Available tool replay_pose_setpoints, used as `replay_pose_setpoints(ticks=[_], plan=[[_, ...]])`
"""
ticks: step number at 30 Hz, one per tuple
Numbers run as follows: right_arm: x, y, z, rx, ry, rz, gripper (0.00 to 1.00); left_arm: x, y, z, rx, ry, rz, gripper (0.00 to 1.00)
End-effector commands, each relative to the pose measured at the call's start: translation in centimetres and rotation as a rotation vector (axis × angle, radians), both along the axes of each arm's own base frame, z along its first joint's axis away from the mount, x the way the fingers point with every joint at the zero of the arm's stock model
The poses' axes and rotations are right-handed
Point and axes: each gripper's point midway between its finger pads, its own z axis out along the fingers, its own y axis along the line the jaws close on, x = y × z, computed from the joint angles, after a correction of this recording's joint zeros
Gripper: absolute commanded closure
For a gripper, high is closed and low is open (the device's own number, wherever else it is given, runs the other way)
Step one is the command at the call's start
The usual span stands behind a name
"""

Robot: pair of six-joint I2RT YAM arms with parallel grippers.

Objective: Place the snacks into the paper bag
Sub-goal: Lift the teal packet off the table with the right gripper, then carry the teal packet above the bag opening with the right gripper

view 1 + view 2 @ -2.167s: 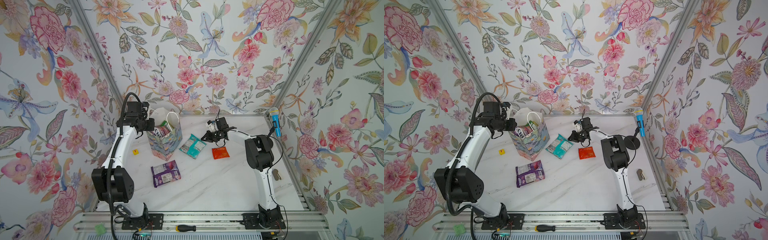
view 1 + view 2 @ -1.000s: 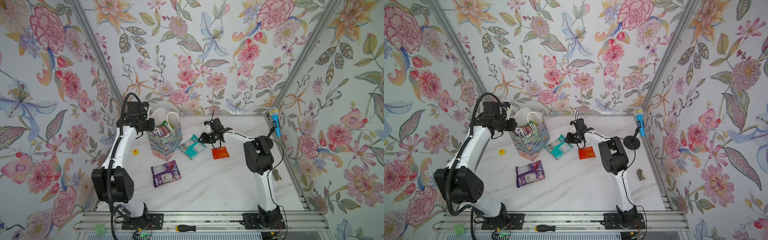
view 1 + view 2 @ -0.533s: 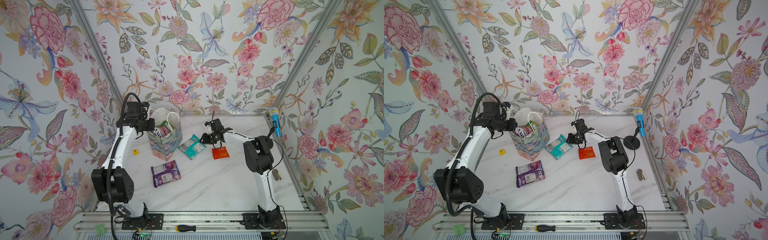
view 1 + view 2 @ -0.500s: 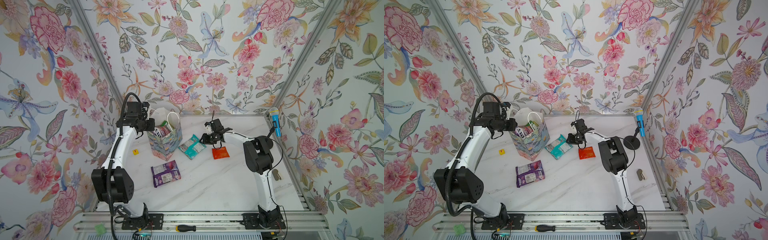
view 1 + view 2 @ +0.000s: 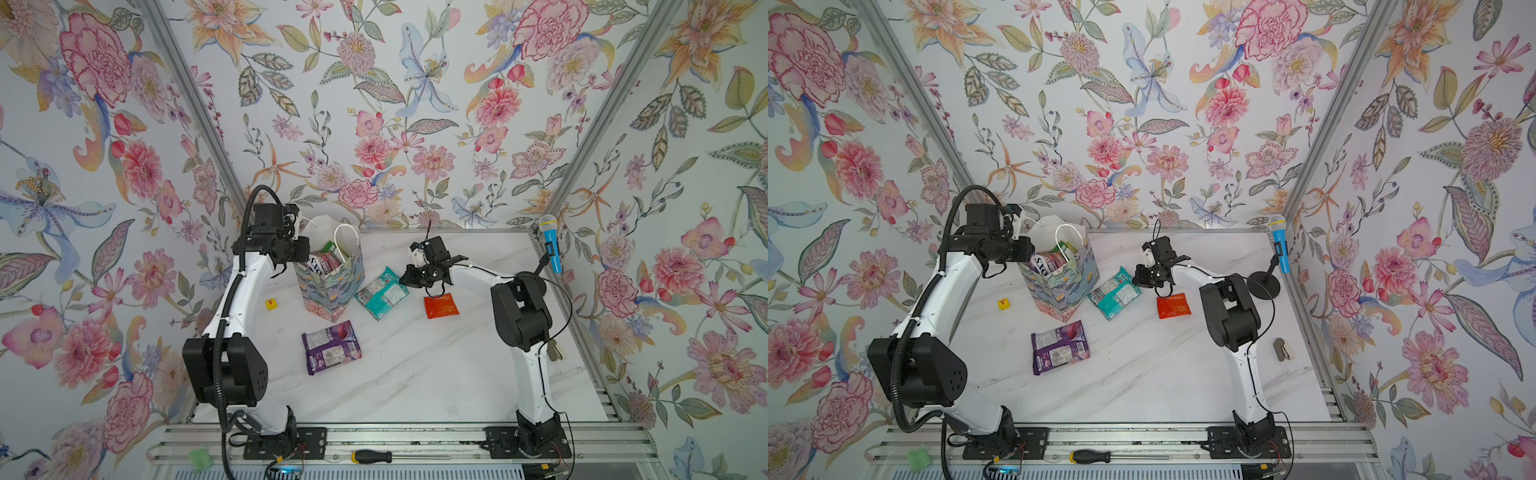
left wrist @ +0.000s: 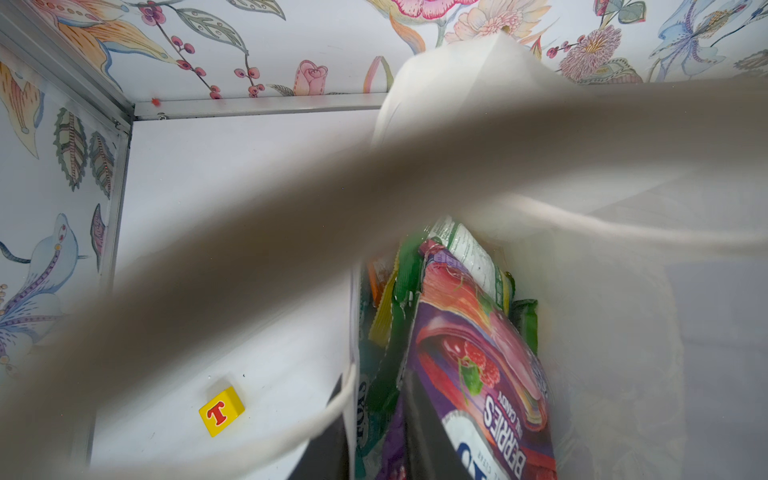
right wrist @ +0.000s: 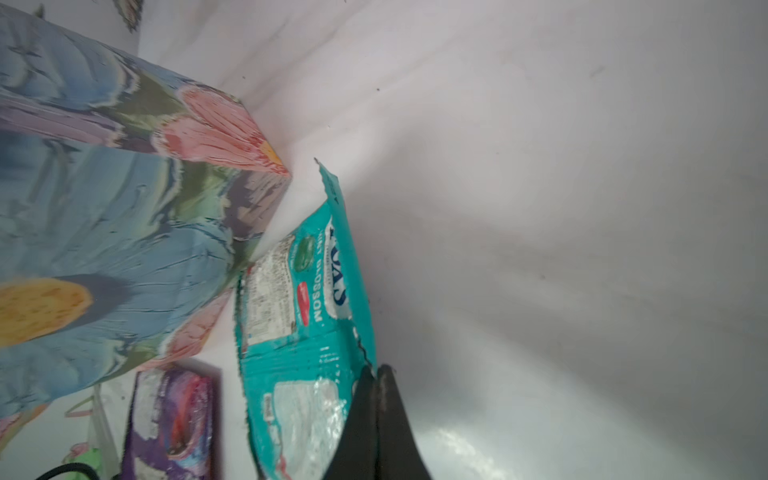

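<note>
The right gripper (image 5: pixel 404 279) has its jaws pressed together on the edge seal of the teal pouch (image 5: pixel 380 293), at the pouch's 2 o'clock corner in both top views. In the right wrist view the fingertips (image 7: pixel 357 415) meet right at the crimped margin, so the bite appears shallow.

The teal pouch lies flat on the table (image 5: pixel 415 374), just beside the paper bag (image 5: pixel 332 291), at the bag's 3 o'clock. The left gripper (image 5: pixel 301 258) stands at the bag's 9 o'clock rim. In the left wrist view it has one finger on either side of the bag wall, closed narrowly on it. The bag stands at the table's 11 o'clock and holds several packed pouches (image 6: pixel 478 353). The purple pouch (image 5: pixel 331 347) lies at the bag's 6 o'clock. The orange-red packet (image 5: pixel 441 306) lies at the teal pouch's 3 o'clock.

Likely faults from this position:
- **Slip on lift:** the film is glossy and the hold is thin and on one corner, so the pouch may pull free.
- **Bag strike:** a pouch dangling from one corner may swing into the bag wall and shove or tip the bag.
- **Blocked entry:** the bag is crowded and a cord handle crosses the mouth, so the pouch may snag or perch on top and fall out.
</note>
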Motion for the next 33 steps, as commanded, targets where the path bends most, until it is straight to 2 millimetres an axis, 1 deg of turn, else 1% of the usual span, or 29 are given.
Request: replay_pose_setpoints(ticks=[1, 3, 6, 10, 14, 17, 24, 27, 28, 30, 33], plan=[[-0.3, 1.3, 11.0, 0.195, -0.161, -0.002, 1.0, -1.0, 0.1, 0.3, -0.003, 0.0, -0.01, 0.78], [-1.0, 1.5, 14.4, 0.232, -0.216, -0.003, 1.0, -1.0, 0.1, 0.4, -0.004, 0.0, -0.009, 0.78], [-2.0, 1.7, 18.7, 0.267, -0.294, -0.001, 1.0, -1.0, 0.1, 0.4, -0.006, 0.0, -0.012, 0.78], [-3.1, 1.9, 23.8, 0.306, -0.396, -0.005, 1.0, -1.1, 0.0, 0.3, -0.008, 0.003, -0.012, 0.78], [-3.4, 2.1, 28.9, 0.348, -0.508, -0.023, 1.0, -1.1, 0.0, 0.4, -0.01, -0.003, -0.015, 0.78], [-3.0, 2.3, 31.9, 0.363, -0.581, -0.041, 1.0, -1.1, -0.1, 0.3, -0.013, 0.001, -0.017, 0.78], [-1.6, 4.1, 37.1, 0.428, -0.693, -0.062, 1.0, -1.2, -0.1, 0.4, -0.018, -0.002, -0.02, 0.78], [-0.7, 5.1, 38.4, 0.439, -0.724, -0.073, 1.0, -1.2, -0.2, 0.3, -0.021, -0.002, -0.023, 0.78], [-0.3, 5.5, 38.5, 0.439, -0.727, -0.076, 1.0, -1.2, -0.3, 0.3, -0.023, -0.002, -0.025, 0.78], [0.4, 6.2, 39.3, 0.451, -0.743, -0.08, 1.0, -1.2, -0.3, 0.2, -0.026, 0.0, -0.027, 0.78], [1.6, 7.4, 39.4, 0.456, -0.749, -0.087, 1.0, -1.2, -0.3, 0.3, -0.025, -0.002, -0.028, 0.78]])
